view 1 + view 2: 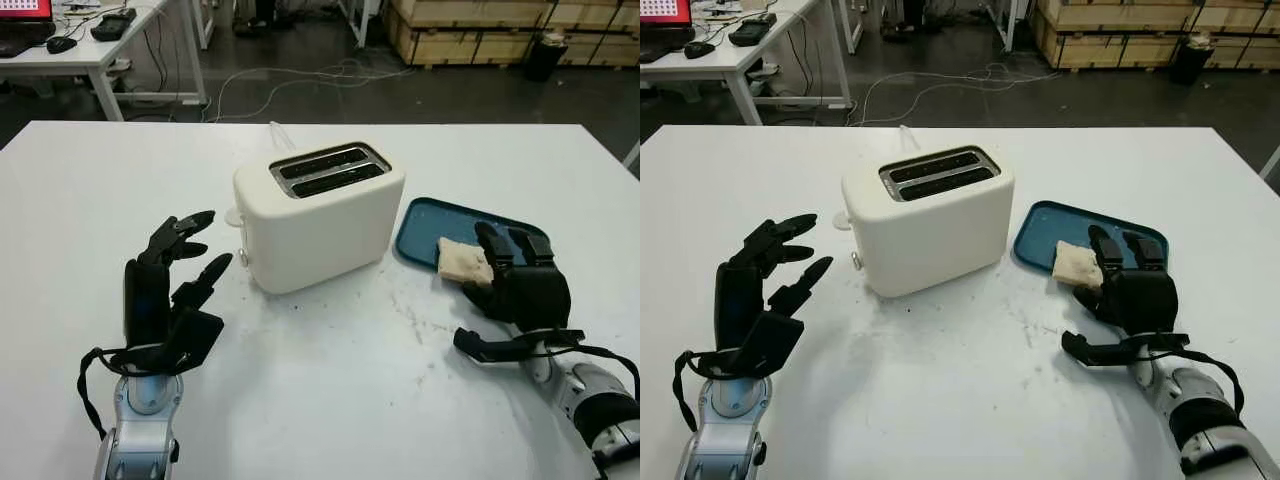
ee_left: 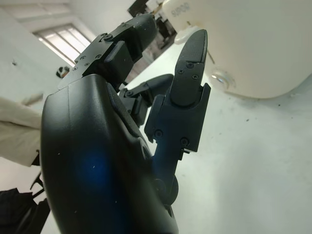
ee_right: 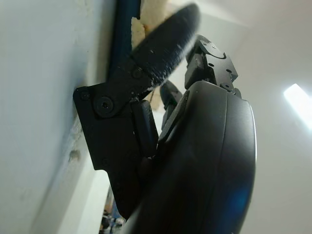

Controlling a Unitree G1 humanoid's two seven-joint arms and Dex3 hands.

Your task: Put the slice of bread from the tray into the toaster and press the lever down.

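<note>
The white two-slot toaster (image 1: 318, 215) stands mid-table, both slots showing dark and empty, with its lever tab (image 1: 233, 215) on the left end. To its right lies the blue tray (image 1: 425, 228) holding the slice of bread (image 1: 463, 261). My right hand (image 1: 495, 262) is over the tray's near right part, right beside the bread. Its fingers (image 1: 513, 245) reach over the tray and its thumb (image 3: 163, 36) touches the slice's near corner. The bread lies on the tray. My left hand (image 1: 205, 242) is open, held up just left of the toaster.
The white table (image 1: 330, 400) is bare in front of the toaster. Beyond its far edge are a desk (image 1: 70, 55) with devices at back left, cables (image 1: 300, 80) on the floor, and wooden crates (image 1: 480, 30) at back right.
</note>
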